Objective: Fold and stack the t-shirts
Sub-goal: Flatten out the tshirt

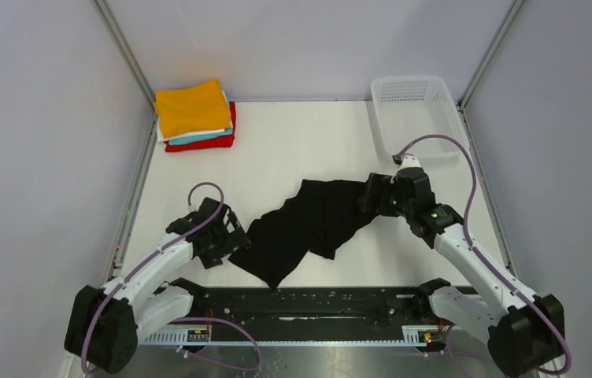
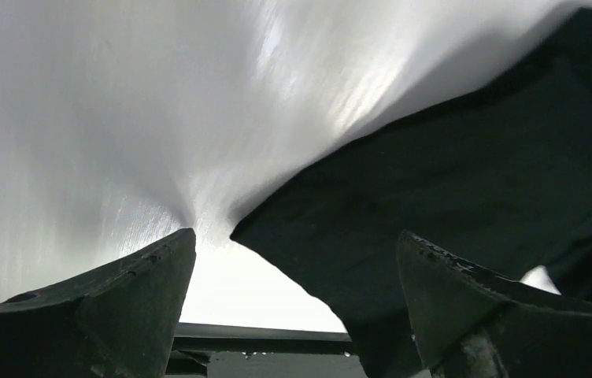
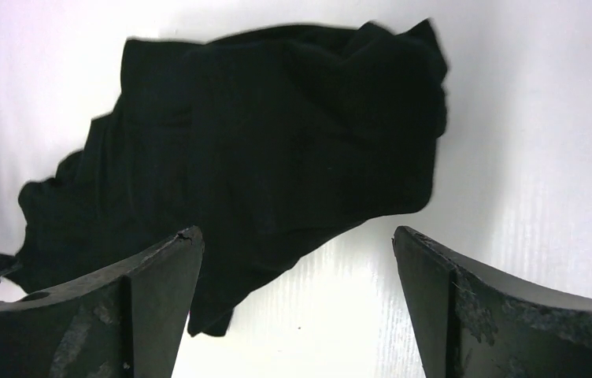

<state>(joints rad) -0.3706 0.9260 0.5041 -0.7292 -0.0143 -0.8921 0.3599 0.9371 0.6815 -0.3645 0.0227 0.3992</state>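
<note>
T-shirt [image 1: 308, 224] of crumpled black cloth is lying on the white table [image 1: 293, 142] between the tools. Left tool [image 1: 228, 239] and right tool [image 1: 370, 195] are both standing wide open, gripping nothing.

left end effector [image 2: 293, 244] with jaws wide apart, right end effector [image 3: 297, 236] likewise spread, both arms stretched forward, wrists angled inward

White tabletop [image 1: 293, 142], boxed in by plain grey-white panels: back wall [image 1: 301, 39], left wall [image 1: 33, 157], right wall [image 1: 568, 142]. Silver metal posts [image 1: 125, 47] run up both back corners, black rail [image 1: 316, 299] along the near edge. Lighting even and soft, with streaky glare on the surface in the left wrist view.
</note>
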